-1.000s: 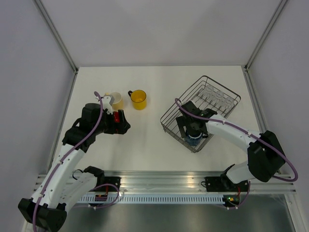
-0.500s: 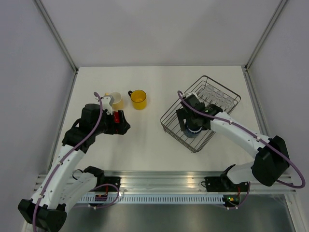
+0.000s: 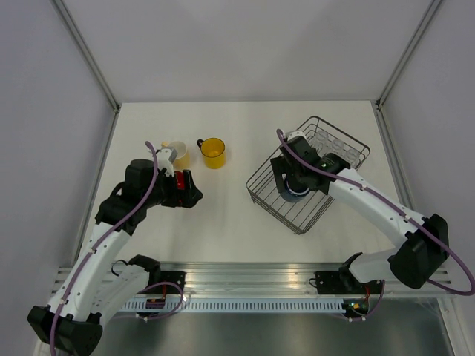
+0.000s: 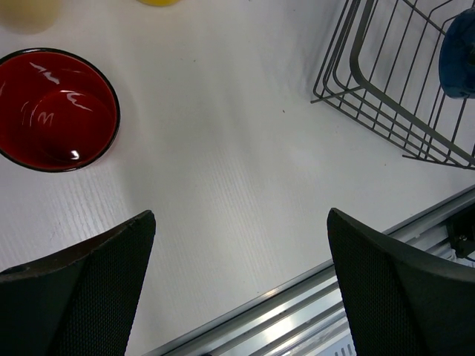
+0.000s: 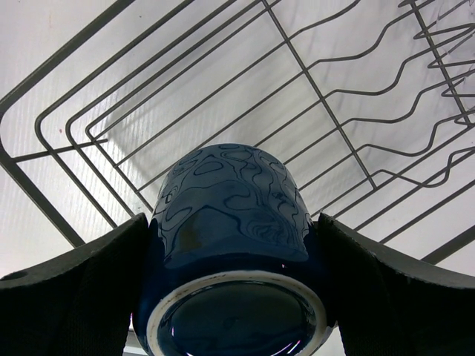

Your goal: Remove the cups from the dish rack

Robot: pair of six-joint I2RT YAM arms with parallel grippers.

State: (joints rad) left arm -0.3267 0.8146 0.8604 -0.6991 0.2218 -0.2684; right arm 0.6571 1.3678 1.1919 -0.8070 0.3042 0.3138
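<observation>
**Top view:** the right gripper clasps the dark blue mug over the dish rack, apparently clear of its floor for carrying out. The glass tumblers sit at the far end.

**Left wrist:** the left gripper, jaws wide and empty, hovers near the red mug standing on the table (evidently unloaded).

**Right wrist:** the fingers flank the mug's broad body, hence the wide spread.

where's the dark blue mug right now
In the top view the dark blue mug sits right of centre, raised over the near-left end of the dish rack, upside down and gripped by the right gripper.
</observation>
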